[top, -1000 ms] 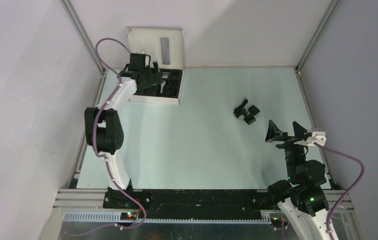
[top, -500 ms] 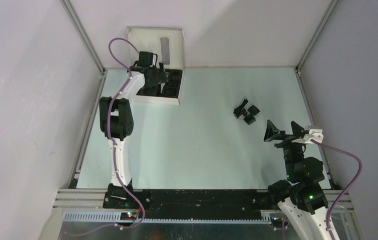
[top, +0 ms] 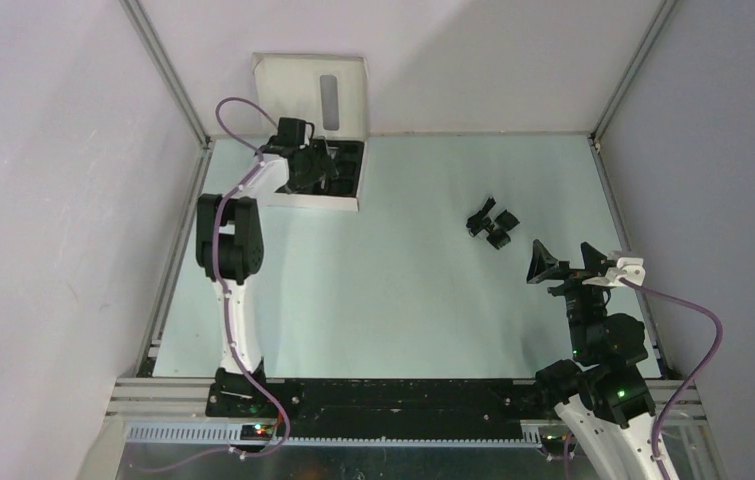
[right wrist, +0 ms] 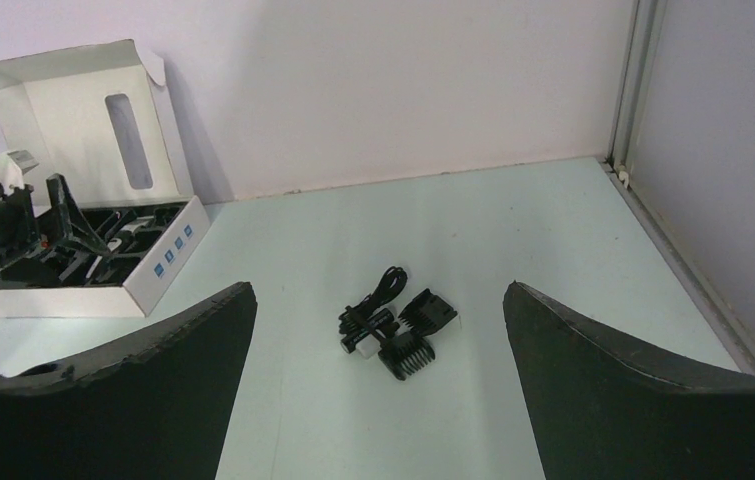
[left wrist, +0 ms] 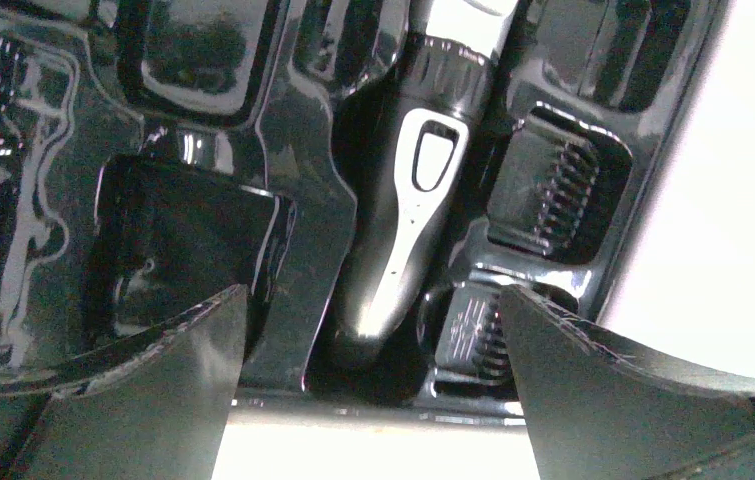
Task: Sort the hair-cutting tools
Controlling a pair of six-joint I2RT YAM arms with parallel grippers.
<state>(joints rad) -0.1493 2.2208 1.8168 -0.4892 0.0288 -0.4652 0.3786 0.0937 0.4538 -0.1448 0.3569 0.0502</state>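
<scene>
A silver-and-black clipper [left wrist: 403,230] lies in a slot of the black tray [left wrist: 193,60]. Beside it in the tray rest two black comb attachments [left wrist: 556,195] [left wrist: 471,335]. My left gripper [left wrist: 371,300] hovers open just above the clipper's near end, with nothing between its fingers; from above, the left gripper [top: 318,163] is over the tray. Two more black comb attachments [right wrist: 411,352] [right wrist: 427,310] lie on the table in a small pile [top: 492,224] with a coiled black cable [right wrist: 381,298]. My right gripper [right wrist: 378,290] is open and empty, well short of that pile, at the right [top: 563,258].
The white cardboard box [top: 303,85] stands at the back left with its windowed lid up against the wall. Metal frame posts [top: 625,70] run along the table's sides. Bare table [top: 373,290] lies between the box and the pile.
The left arm has lowered its gripper towards the tray. The right arm has barely moved.
</scene>
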